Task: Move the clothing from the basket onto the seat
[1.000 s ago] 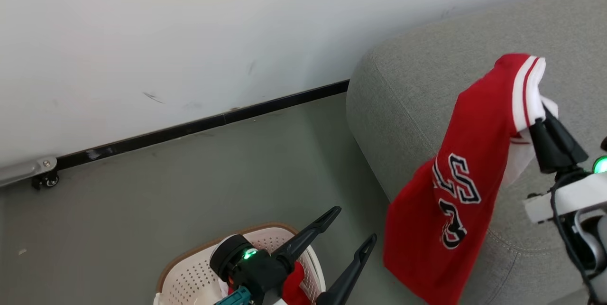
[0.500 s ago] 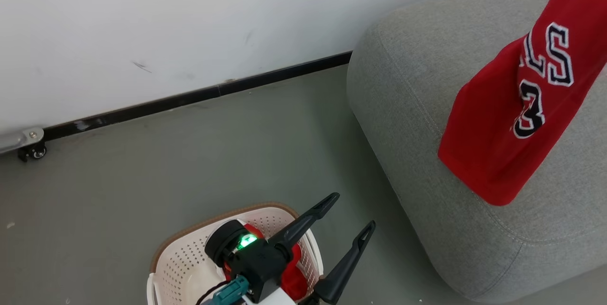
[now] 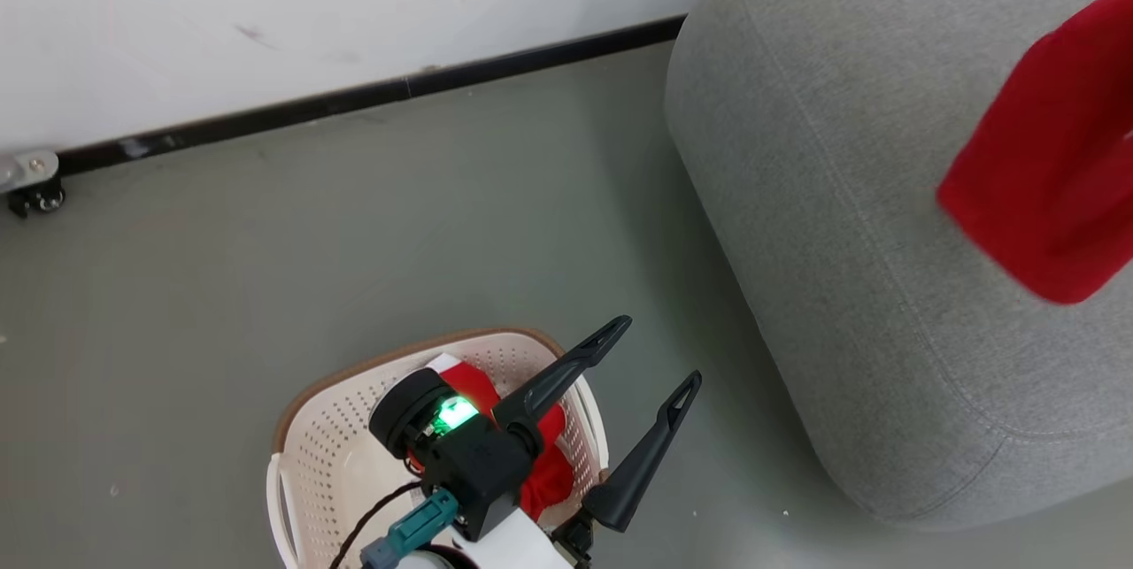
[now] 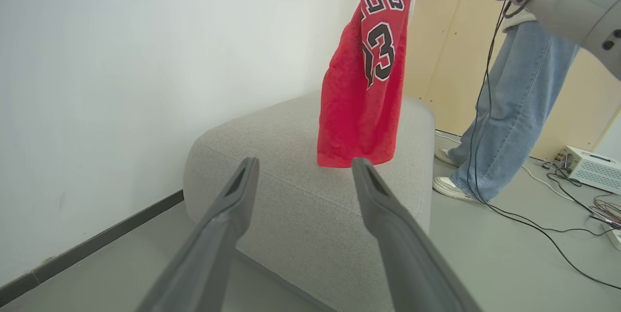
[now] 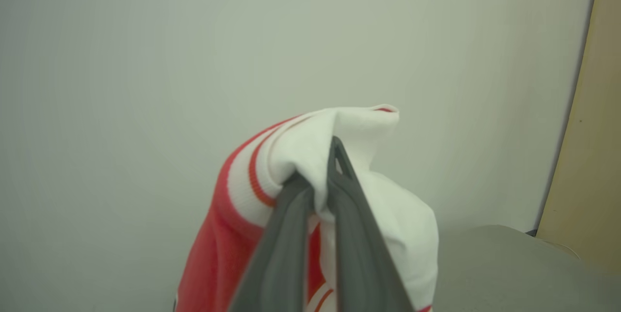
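Observation:
A red jersey [image 4: 364,89] with black-and-white numerals hangs above the grey seat [image 3: 850,224], its hem a little over the cushion [image 4: 310,205]. In the head view its lower part [image 3: 1053,188] shows at the right edge. My right gripper [image 5: 322,166] is shut on the jersey's white-trimmed edge [image 5: 339,127]. My left gripper [image 3: 659,348] stands open and empty over the right side of the cream basket [image 3: 327,454], fingers pointing toward the seat. More red clothing [image 3: 540,472] lies in the basket, partly hidden by my left wrist.
A white wall with a black skirting strip [image 3: 354,96] runs behind the grey floor. A person's legs in jeans [image 4: 499,123] stand beyond the seat, with cables [image 4: 543,234] and a white box [image 4: 589,169] on the floor there. A small caster [image 3: 31,197] sits at far left.
The jersey has risen and shifted right in the head view, its numerals leaving that view. The head camera has tilted, so basket and seat show more fully. Left gripper stays open.

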